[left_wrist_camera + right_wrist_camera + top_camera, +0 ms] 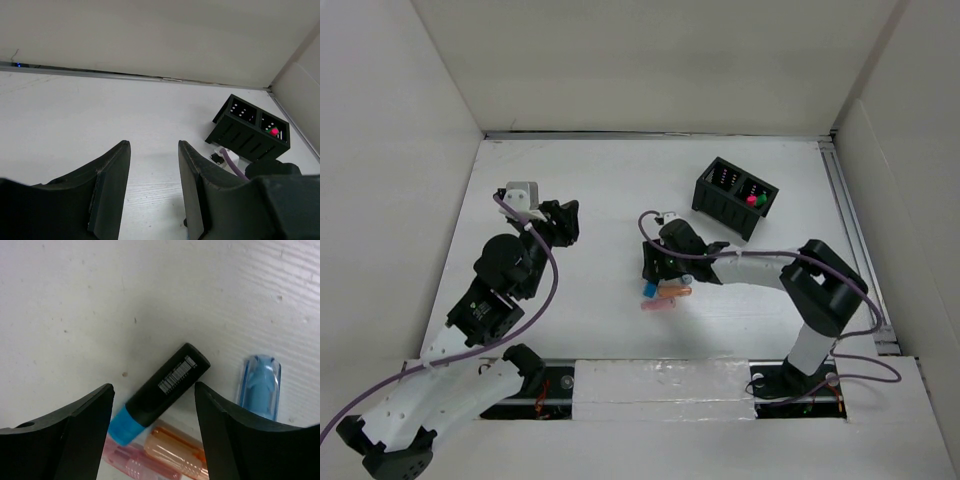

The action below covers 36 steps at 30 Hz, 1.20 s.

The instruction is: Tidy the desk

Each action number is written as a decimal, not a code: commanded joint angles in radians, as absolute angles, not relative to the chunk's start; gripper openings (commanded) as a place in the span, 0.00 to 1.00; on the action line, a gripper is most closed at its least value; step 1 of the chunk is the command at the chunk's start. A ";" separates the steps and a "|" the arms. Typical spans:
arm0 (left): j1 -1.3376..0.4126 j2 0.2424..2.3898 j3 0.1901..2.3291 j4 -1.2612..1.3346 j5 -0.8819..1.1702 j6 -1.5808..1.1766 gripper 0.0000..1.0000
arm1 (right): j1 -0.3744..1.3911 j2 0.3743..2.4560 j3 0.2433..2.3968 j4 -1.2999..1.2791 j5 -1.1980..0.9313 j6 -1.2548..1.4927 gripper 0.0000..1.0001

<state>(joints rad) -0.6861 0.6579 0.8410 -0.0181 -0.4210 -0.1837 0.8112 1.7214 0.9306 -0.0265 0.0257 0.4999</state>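
The desk (590, 200) is a white tabletop with white walls around it. A black highlighter with a blue cap (165, 387) lies on it beside a clear blue piece (260, 385), an orange highlighter (177, 452) and a pink one (122, 460). In the top view they form a cluster (667, 294). My right gripper (152, 386) is open, just above the black highlighter, one finger on each side and not touching it; it also shows in the top view (655, 268). My left gripper (153, 145) is open and empty over bare desk at the left (565, 222).
A small black compartmented box (734, 197) stands at the back right with a pink and a green item inside; it also shows in the left wrist view (250, 132). A metal rail (847, 225) runs along the desk's right edge.
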 commanded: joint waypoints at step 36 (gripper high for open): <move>-0.689 0.615 0.833 0.026 -0.454 -0.187 0.40 | 0.727 1.556 1.083 0.106 0.136 0.440 0.09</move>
<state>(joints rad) -0.6861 0.6193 0.8360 -0.0181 -0.4534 -0.1841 0.7822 1.6459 1.0752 0.0303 0.1501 0.4423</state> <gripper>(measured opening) 0.396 0.127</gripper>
